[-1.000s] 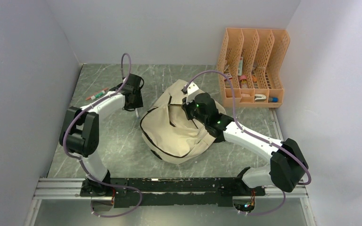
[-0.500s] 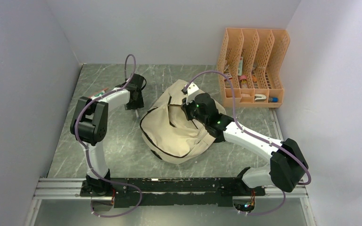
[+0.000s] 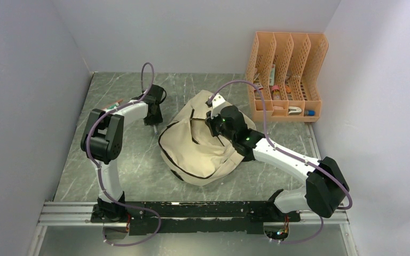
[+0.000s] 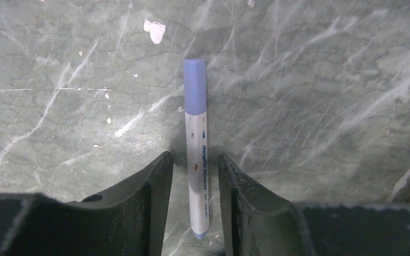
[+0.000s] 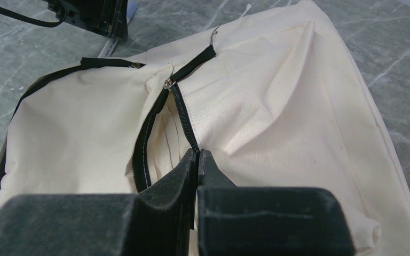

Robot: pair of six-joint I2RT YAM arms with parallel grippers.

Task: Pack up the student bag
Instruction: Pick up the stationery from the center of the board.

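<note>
From above, the cream bag [image 3: 197, 152] lies rumpled in the middle of the green tabletop [image 3: 133, 160]. An orange rack [image 3: 288, 69] stands near it, in the far right corner. The left arm [image 3: 123, 114] reaches down to the tabletop just left of the bag. The right arm [image 3: 283, 154] reaches over the top of the bag.

In the left wrist view, a white marker [image 4: 196, 144] with a blue cap lies flat on the tabletop. The left jaws are partly open, one on each side of the marker. A thin gap shows on both sides, so they hold nothing.

In the right wrist view, the right jaws are pressed together. They pinch the bag's edge by its black zipper [image 5: 184, 120]. The zipper is partly open there.
</note>
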